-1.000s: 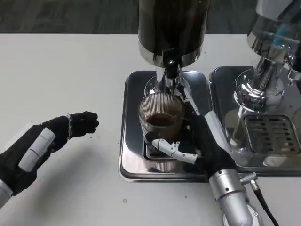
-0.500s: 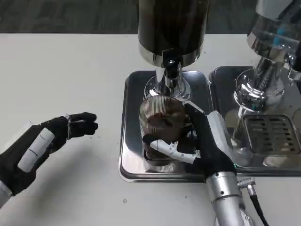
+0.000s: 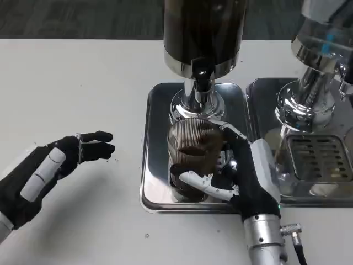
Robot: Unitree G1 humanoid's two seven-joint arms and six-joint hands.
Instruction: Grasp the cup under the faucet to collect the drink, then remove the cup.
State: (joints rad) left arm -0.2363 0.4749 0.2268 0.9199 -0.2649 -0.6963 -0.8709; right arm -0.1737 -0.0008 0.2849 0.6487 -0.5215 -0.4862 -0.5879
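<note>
Right hand (image 3: 242, 176) grasped the ribbed glass cup (image 3: 191, 157), fingers wrapped round its near and right sides. Cup held dark drink and stood on the steel drip tray (image 3: 156, 165), just near of the faucet (image 3: 201, 77) under the dark dispenser tank (image 3: 201, 33). Left hand (image 3: 52, 165) was released, fingers apart, holding nothing, over the white table (image 3: 83, 83) well left of the tray. Second chrome dispenser (image 3: 314, 88) stood at right on its own tray.
</note>
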